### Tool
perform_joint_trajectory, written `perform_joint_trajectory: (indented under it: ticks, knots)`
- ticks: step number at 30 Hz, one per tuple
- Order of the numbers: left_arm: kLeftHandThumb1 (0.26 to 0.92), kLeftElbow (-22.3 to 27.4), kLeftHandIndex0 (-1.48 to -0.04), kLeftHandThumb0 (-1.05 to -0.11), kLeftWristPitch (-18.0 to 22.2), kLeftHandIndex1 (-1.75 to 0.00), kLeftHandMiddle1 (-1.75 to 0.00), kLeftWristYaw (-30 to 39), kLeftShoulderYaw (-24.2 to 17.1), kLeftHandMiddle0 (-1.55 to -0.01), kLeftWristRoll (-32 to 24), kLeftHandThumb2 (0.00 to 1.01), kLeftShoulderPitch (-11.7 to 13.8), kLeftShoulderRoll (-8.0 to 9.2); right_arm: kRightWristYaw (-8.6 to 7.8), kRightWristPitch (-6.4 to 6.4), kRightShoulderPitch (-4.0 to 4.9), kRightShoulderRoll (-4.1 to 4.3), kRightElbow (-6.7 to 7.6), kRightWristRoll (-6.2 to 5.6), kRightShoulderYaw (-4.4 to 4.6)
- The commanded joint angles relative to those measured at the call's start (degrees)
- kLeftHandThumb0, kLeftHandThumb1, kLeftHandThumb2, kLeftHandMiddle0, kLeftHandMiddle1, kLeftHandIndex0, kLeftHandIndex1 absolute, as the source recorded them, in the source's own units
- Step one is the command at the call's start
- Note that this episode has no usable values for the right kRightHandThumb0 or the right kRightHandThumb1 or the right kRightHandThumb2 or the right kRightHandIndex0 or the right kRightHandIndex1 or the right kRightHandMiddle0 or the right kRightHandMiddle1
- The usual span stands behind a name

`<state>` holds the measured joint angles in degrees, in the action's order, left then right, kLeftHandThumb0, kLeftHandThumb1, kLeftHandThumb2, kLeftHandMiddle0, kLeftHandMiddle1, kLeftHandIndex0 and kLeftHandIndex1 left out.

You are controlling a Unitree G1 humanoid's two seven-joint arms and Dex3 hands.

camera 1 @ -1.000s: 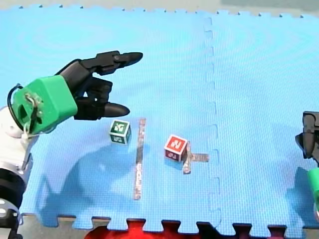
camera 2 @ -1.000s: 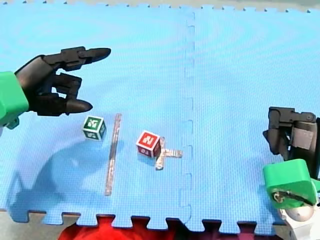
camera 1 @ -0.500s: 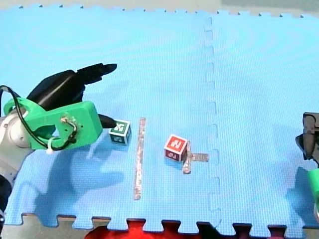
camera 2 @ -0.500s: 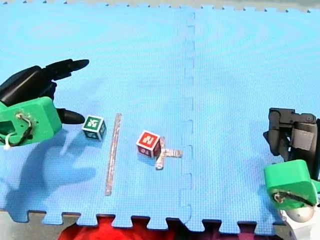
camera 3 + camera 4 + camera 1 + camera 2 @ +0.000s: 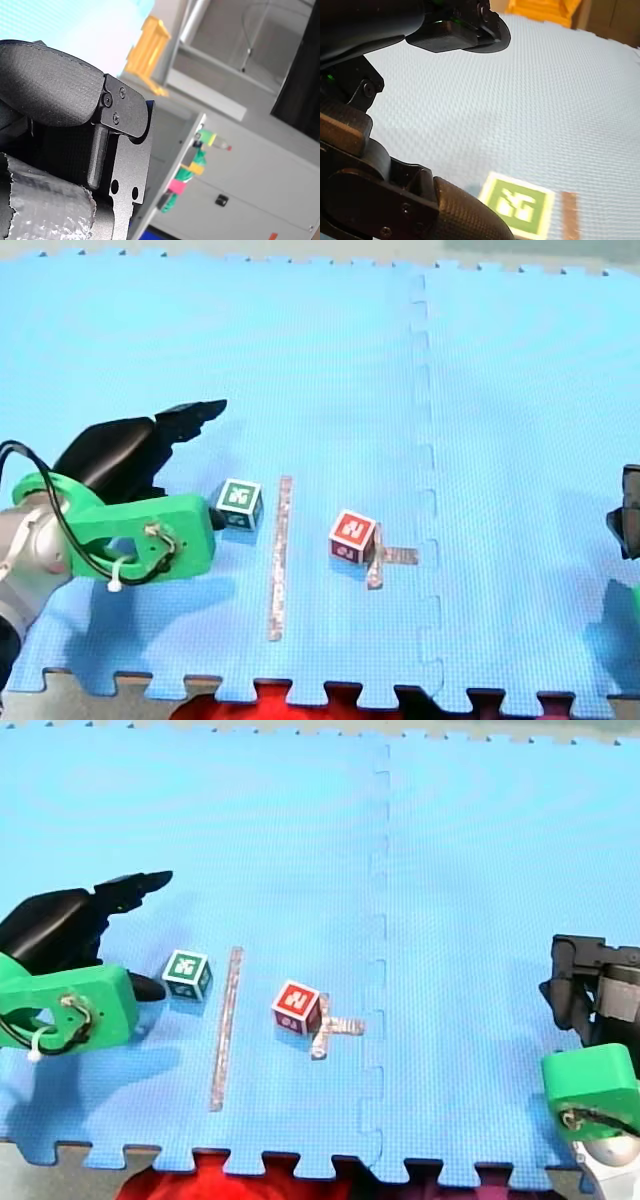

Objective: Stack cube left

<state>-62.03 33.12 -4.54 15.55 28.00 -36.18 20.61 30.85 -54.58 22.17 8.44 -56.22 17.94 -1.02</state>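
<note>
- The left hand (image 5: 68, 928) is hanging low over the blue mat (image 5: 330, 360) at its left side, released and gripping nothing yet.
- One fingertip (image 5: 150, 988) is sitting just beside the green cube (image 5: 238, 502); I can't tell whether it is touching.
- The second wrist view is showing that same green cube (image 5: 517, 202) flat on the mat, with a dark finger (image 5: 465, 220) close in front of it.
- The green cube is standing just left of the long tape strip (image 5: 277, 558). The red cube (image 5: 352, 536) is sitting on the other side of the strip, against the tape cross (image 5: 385, 558), so the two cubes are apart and nothing is stacked.
- The right hand (image 5: 585, 990) is waiting at the mat's right edge, well away from both cubes, and I can't tell whether it is clenched or released.
- By my reading, this is the reach-in step, with the grasp not yet made.
- The next move is probably calling for the fingers to close on opposite faces of the green cube. A clean lift would follow, then a carry across the strip to set it squarely on the red one.
- Compared with a second ago, the left hand is now lower and rolled over, with its green wrist housing down beside the cube.
- Both cubes are sitting where they were, and the right hand is edging slightly further out of frame.
</note>
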Motion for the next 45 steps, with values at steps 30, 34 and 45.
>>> perform_joint_trajectory:
  ticks: [30,34,45]
  knots:
    - [0.859,-9.6,-0.81,-1.048,10.0,0.00,-1.41,-7.0,4.8,-0.95,4.1,0.00,-2.5,-0.61,-6.24,-3.90,-0.12,1.60,1.74,-3.53,-2.36]
    - [0.860,-9.6,-0.81,-1.048,9.8,0.00,-1.73,-7.3,6.2,-0.91,5.4,0.00,-3.1,-0.05,-6.25,-4.09,-0.28,1.48,2.06,-3.45,-2.43]
    - [0.673,-8.9,-0.78,-0.478,4.9,0.00,-1.75,-8.6,11.0,-0.92,10.3,0.01,-5.3,0.96,-5.65,-4.40,-0.78,1.14,2.63,-2.74,-2.54]
